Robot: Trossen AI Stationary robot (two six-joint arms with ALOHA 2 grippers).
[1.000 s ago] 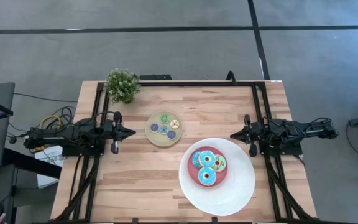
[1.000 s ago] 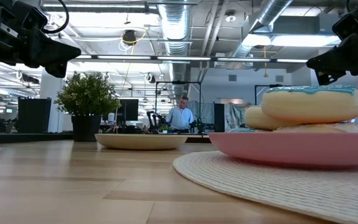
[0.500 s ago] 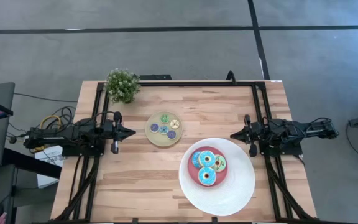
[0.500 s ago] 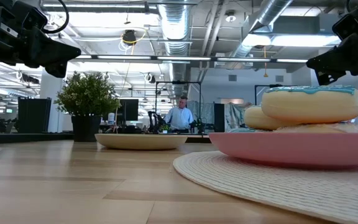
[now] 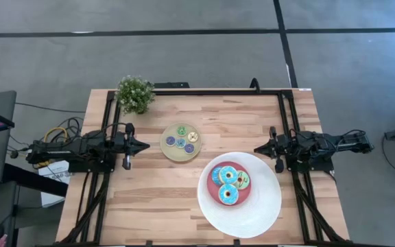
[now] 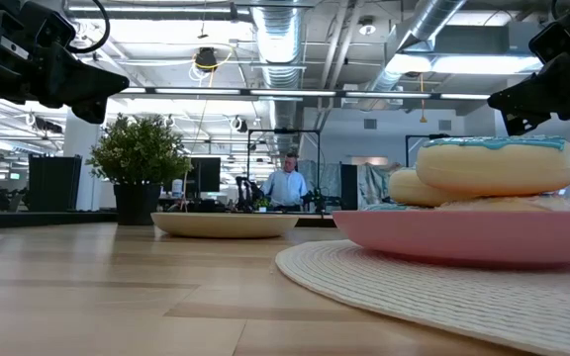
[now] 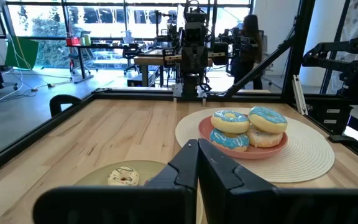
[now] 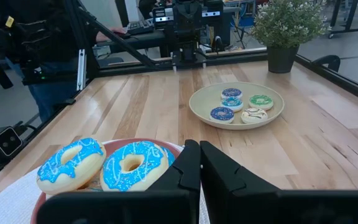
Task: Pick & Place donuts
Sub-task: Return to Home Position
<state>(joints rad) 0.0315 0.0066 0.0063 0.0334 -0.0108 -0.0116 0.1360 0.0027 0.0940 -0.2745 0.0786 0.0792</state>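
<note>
Several larger iced donuts point(image 5: 227, 184) lie piled on a pink plate on a big white placemat point(image 5: 266, 209) at the table's near right; two blue-iced ones point(image 8: 134, 165) show close in the right wrist view. Several tiny donuts point(image 5: 182, 138) lie flat on a small tan plate point(image 5: 168, 150) at the table's middle. My left gripper point(image 5: 146, 145) hovers shut at the left edge, pointing level toward the tan plate. My right gripper point(image 5: 256, 149) hovers shut at the right edge, above the white placemat's far rim. Neither touches anything.
A potted plant point(image 5: 135, 93) stands at the far left corner. Black frame rails point(image 5: 218, 92) run along the far edge and both sides. Bare wood lies between the plates and the left arm. People show in the room beyond the table point(image 6: 287, 185).
</note>
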